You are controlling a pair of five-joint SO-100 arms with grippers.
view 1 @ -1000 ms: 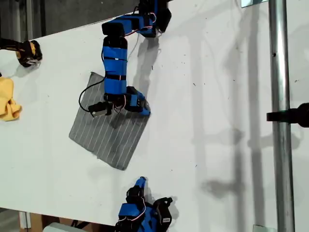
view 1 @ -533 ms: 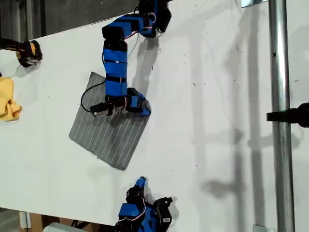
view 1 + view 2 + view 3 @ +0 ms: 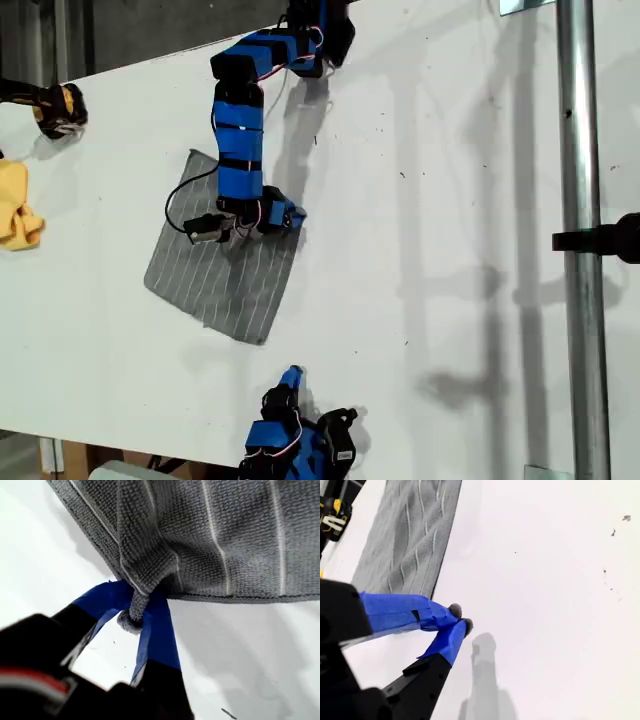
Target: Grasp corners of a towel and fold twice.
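While the tips of my second tool (image 3: 459, 619) meet with nothing between them, it sits at the near edge of the white tabletop (image 3: 440, 200) in the exterior view (image 3: 291, 378), well apart from the cloth. In its own wrist view the blue-taped fingers (image 3: 405, 611) touch at their ends, and the grey towel (image 3: 407, 540) lies flat beyond them on the tabletop (image 3: 545, 580).

Further in, the towel (image 3: 222, 285) lies spread on the tabletop, left of centre in the exterior view — a grey cloth with thin pale parallel stripes. One of its corners (image 3: 258, 341) points toward the near edge, and another (image 3: 148, 278) points toward the exterior view's left.

At the towel's far right corner as the exterior view shows it, my first tool (image 3: 283, 222) is pinched onto the fabric. The first wrist view shows this close up: the corner (image 3: 131, 620) is bunched into a small wad between the two blue-taped fingers (image 3: 159, 630), the tool (image 3: 134, 616) clamped narrow on it, and the cloth (image 3: 210, 535) fans out beyond the grip with its hem running along the white tabletop (image 3: 250, 650).

Beyond that, the blue arm (image 3: 238, 130) runs back toward the tabletop's far edge. At the exterior view's far left lies a yellow cloth (image 3: 18, 208) — well apart from the towel.
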